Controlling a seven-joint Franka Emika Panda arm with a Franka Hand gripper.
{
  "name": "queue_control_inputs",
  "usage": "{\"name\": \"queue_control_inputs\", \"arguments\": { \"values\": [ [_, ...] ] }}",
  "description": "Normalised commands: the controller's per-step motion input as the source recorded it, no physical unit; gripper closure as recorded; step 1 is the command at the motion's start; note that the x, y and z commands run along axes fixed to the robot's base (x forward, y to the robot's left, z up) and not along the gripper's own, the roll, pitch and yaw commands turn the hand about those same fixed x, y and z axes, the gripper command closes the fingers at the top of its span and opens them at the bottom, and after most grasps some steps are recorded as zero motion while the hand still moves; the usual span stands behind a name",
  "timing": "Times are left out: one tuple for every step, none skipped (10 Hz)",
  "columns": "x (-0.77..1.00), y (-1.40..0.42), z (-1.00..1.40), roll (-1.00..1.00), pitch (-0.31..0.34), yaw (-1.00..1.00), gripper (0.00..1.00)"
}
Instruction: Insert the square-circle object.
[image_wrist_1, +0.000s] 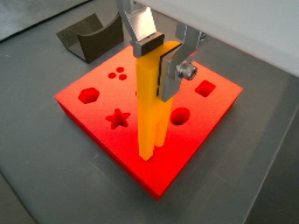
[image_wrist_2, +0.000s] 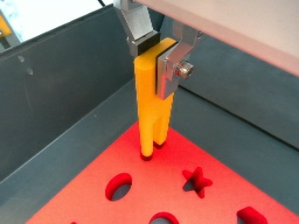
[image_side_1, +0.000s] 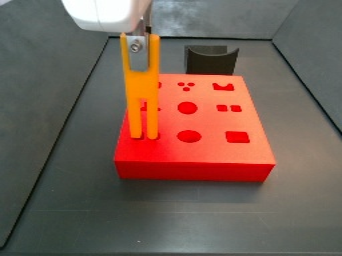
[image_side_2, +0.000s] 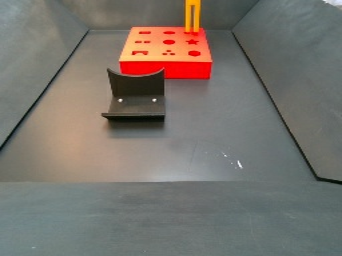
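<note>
The end effector (image_side_1: 138, 40) is up over the red block (image_side_1: 201, 125) and it has the orange-yellow bar (image_side_1: 140, 90) clamped by its top end, silver fingers (image_wrist_1: 143, 33) pressed flat against both faces of it, as both wrist views show. The bar (image_wrist_1: 152, 101) hangs straight down below the end effector, upright, and its forked lower end is right at the block's top face near one corner edge; in a wrist view the two prongs (image_wrist_2: 149, 144) meet the red surface (image_wrist_2: 222, 197), though whether they have gone into a hole or only stand on it, I cannot tell. Around the foot of the bar the block (image_wrist_1: 146, 122) shows its cut-outs: a star (image_wrist_1: 118, 118) just beside the bar, round holes, a square one (image_wrist_1: 205, 87) on the far side. In a side view the bar (image_side_2: 193, 16) rises from the far corner of the block (image_side_2: 167, 52), its top cut off by the frame. Well apart from the end effector, on the dark table (image_side_2: 201, 130), sits the dark grey curved holder (image_side_2: 135, 95) (image_side_1: 210, 58), clear of the block; it also shows beyond the block in a side view and in a wrist view (image_wrist_1: 91, 37).
</note>
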Motion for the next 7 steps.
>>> {"name": "queue_control_inputs", "arguments": {
  "values": [
    [0.0,0.0,-0.14,0.0,-0.056,0.0,1.0],
    [0.0,0.0,-0.13,0.0,-0.053,0.0,1.0],
    [-0.09,0.0,-0.08,0.02,-0.033,0.0,1.0],
    [0.1,0.05,-0.04,0.08,0.0,0.0,1.0],
    [0.18,0.0,-0.06,0.07,0.0,0.0,1.0],
    [0.04,0.0,-0.1,0.06,-0.003,0.0,1.0],
    [0.01,-0.05,-0.09,0.04,-0.01,0.0,1.0]
  ]
}}
